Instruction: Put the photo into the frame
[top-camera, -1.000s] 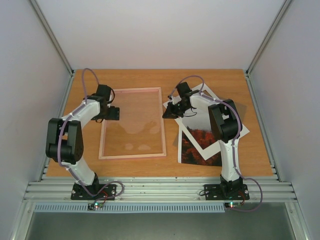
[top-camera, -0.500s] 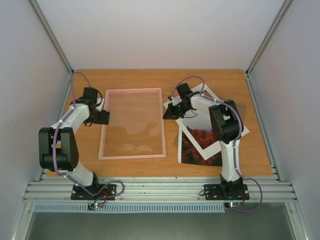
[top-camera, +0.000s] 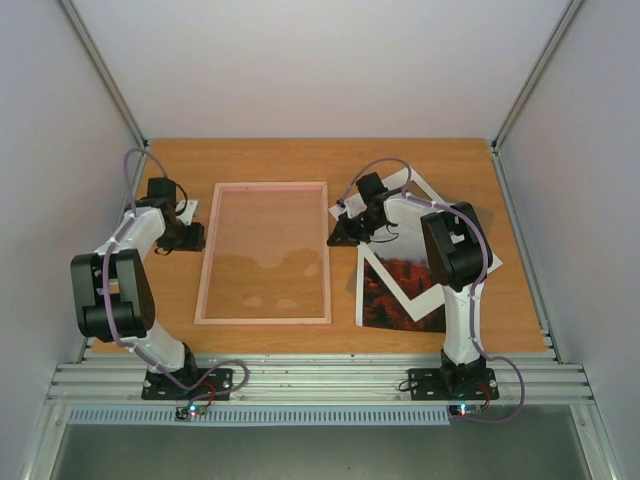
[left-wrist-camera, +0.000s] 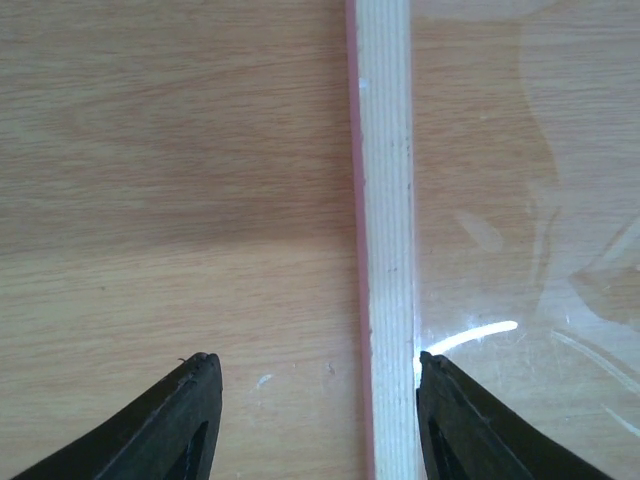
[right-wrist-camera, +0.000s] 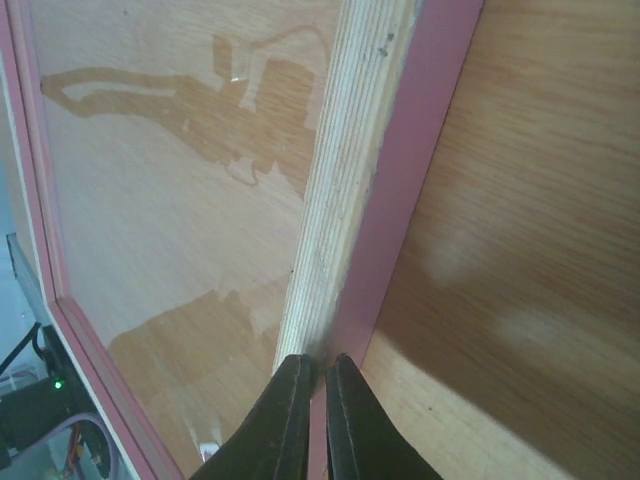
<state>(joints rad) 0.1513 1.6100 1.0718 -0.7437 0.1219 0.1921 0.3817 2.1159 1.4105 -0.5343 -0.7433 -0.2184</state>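
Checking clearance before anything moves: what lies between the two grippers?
Only the frame, spanning border to border from the left gripper to the right gripper. The top view shows it.

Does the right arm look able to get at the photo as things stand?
Probably yes: the photo lies beside the right arm, its near end bare. But the white mat covers its far part, and the right gripper is shut at the edge of the frame.

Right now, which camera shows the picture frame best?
The top camera: all four edges of the frame show. The left wrist camera shows just a strip of one edge; the right wrist camera shows another edge up close.
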